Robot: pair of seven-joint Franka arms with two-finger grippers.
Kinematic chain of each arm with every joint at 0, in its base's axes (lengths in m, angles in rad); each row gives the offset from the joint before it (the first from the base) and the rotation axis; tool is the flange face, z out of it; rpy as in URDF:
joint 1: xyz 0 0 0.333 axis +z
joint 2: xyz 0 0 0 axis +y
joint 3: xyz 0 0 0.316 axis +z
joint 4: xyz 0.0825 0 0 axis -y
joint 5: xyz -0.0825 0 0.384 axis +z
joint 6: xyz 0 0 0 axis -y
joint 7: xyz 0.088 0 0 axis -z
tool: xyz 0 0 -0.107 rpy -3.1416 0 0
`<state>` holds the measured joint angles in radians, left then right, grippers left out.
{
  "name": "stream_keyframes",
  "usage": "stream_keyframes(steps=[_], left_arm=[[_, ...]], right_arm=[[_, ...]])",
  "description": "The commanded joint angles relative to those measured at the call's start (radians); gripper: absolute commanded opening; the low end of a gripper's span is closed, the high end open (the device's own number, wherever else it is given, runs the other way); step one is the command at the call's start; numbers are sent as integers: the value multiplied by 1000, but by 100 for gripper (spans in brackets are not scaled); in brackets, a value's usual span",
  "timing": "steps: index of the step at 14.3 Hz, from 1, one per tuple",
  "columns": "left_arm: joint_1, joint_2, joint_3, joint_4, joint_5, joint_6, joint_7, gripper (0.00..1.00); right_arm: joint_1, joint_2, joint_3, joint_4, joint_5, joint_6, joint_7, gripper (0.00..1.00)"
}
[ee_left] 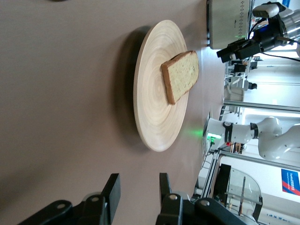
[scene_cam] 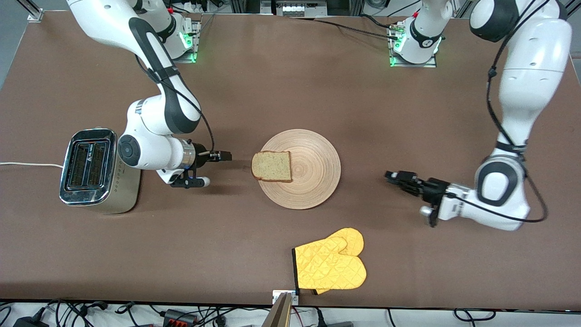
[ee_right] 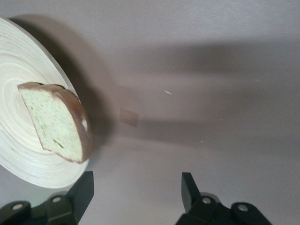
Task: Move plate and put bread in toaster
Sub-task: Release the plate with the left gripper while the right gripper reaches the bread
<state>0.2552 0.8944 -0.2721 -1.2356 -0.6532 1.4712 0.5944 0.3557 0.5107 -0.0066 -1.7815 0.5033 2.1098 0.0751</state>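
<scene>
In the front view, the wooden plate (scene_cam: 299,169) lies mid-worktop (scene_cam: 290,91) with the bread slice (scene_cam: 272,166) on it, overhanging the rim toward the right arm's end. The silver toaster (scene_cam: 94,170) stands at that end, well apart from the plate. The right end effector (scene_cam: 221,156) sits well above the worktop between toaster and plate, aimed at the bread. The left end effector (scene_cam: 394,176) is near the plate's other edge. A yellow oven mitt (scene_cam: 330,266) lies nearer the camera.

In the left wrist view, the left end effector (ee_left: 138,190) has its fingers partly apart, holding nothing, facing the plate (ee_left: 157,93) and bread (ee_left: 182,76).

In the right wrist view, the right end effector (ee_right: 136,192) is spread wide and empty, close to the bread (ee_right: 58,121).

The risk, as I judge it: a low approach could shove the overhanging slice or slide the plate, since nothing steadies it.
</scene>
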Motion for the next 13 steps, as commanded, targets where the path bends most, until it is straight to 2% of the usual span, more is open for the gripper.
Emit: stream_keyframes(steps=[1,3,4,5,8,10,13], left_arm=[[64,-136,-1,24,149,-151,-105,41],[82,-271,-2,22,272,-251,-140,49],[79,-341,-2,19,332,-280,-165,56],[79,-389,-13,16,390,-301,-171,100],[58,-431,-24,27,511,-296,-159,100],[38,-425,-19,79,573,-235,-157,100],[-32,-436,-26,87,656,-233,-160,100]], right_arm=[[34,18,-3,4,61,65,9,84],[52,40,-4,7,118,119,9,84],[61,48,-3,7,138,143,9,84],[69,58,-3,10,149,165,9,84],[111,92,-3,19,199,220,11,84],[138,107,-4,20,236,255,11,84],[151,121,-4,21,241,282,11,82]])
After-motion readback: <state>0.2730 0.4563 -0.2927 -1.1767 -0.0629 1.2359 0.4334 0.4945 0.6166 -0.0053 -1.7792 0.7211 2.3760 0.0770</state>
